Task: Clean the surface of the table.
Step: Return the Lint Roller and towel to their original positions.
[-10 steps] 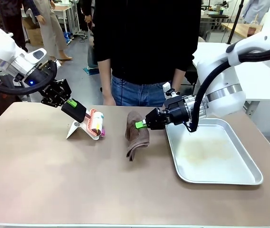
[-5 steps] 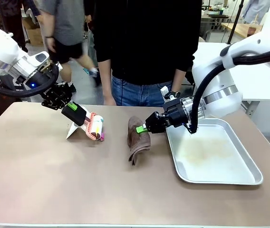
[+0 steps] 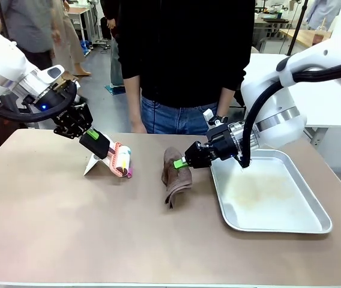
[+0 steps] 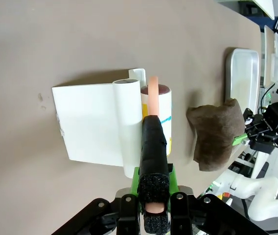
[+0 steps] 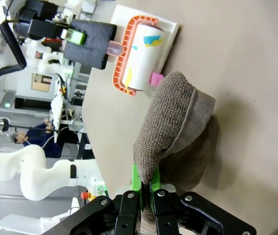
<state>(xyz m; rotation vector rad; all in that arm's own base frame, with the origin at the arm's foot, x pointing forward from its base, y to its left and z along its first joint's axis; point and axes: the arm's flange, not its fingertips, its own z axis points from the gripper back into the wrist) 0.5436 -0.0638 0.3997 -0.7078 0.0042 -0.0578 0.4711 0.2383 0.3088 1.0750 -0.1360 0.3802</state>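
Left end effector (image 4: 154, 208) clamps a lint roller (image 4: 156, 110); right end effector (image 5: 146, 198) pinches brown cloth (image 5: 173, 122).

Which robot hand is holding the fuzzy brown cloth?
The right gripper pinches the brown cloth. The left gripper grips a lint roller instead.

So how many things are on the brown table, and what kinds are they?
Lint roller, held by the left gripper: 1
White roller cover, lying under it: 1
Brown cloth, held by the right gripper: 1
Silver tray: 1
Total on the table: 4
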